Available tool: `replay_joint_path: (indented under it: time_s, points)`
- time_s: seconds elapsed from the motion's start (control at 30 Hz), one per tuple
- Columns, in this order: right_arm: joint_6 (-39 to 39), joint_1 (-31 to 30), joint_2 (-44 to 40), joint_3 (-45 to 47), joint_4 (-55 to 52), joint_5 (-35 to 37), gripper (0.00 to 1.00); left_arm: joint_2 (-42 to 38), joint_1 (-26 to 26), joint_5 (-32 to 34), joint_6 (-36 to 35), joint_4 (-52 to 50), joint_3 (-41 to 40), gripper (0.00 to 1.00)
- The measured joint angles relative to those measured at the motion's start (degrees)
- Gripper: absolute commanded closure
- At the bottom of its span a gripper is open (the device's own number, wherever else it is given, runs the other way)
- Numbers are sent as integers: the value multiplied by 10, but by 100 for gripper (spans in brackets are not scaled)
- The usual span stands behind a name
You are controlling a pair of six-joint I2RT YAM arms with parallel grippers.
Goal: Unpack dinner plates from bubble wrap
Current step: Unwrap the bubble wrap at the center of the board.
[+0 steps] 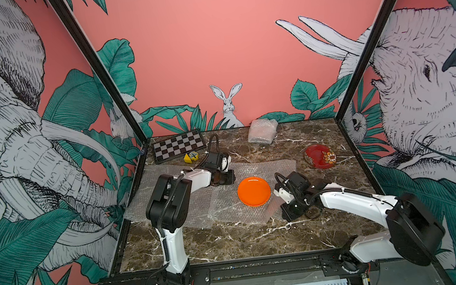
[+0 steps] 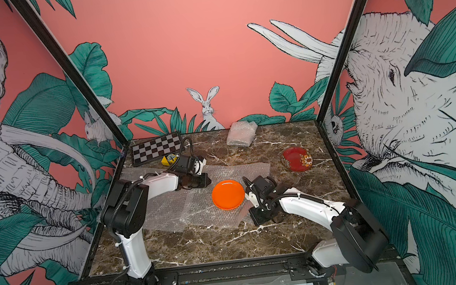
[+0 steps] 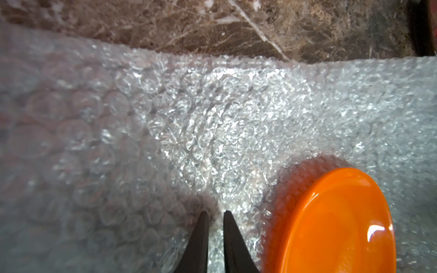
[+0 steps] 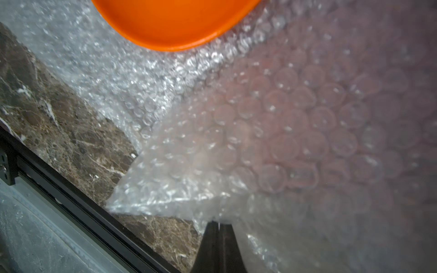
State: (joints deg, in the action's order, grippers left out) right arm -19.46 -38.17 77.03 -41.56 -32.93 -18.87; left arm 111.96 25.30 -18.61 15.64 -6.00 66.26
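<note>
Orange plate (image 1: pixel 253 191) sat bare and glossy mid-worktop (image 1: pixel 233 246), on the flattened bubble wrap (image 1: pixel 274 170). My right jaws were clamped on the wrap's near corner. My left jaws were narrow, a fold of wrap seemingly pinched between. Best, I judged: drag the sheet low, slow and even so the plate wouldn't skid.
</note>
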Motion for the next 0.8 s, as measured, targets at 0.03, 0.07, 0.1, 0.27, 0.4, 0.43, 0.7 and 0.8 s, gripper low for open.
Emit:
replay_joint_path:
  time_s: [0.03,0.07,0.1,0.27,0.4,0.43,0.7,0.8]
  points:
    - [-4,-1,-3,6,-2,1,100,0,0,0,0,0,0,83]
    - [-7,-2,-4,11,-3,2,100,0,0,0,0,0,0,83]
    - [-10,-2,-5,15,-6,3,100,0,0,0,0,0,0,83]
    - [-15,-3,-7,20,-25,31,74,0,0,0,0,0,0,83]
    - [-16,-5,-23,12,-49,72,59,0,0,-1,0,0,0,83]
    - [-18,-5,-30,9,-56,83,58,0,0,-2,0,0,0,83]
    - [-23,-5,-84,-24,-72,174,54,0,0,-5,0,0,0,83]
    - [-22,-5,-83,-24,-55,164,54,0,0,-6,0,0,0,83]
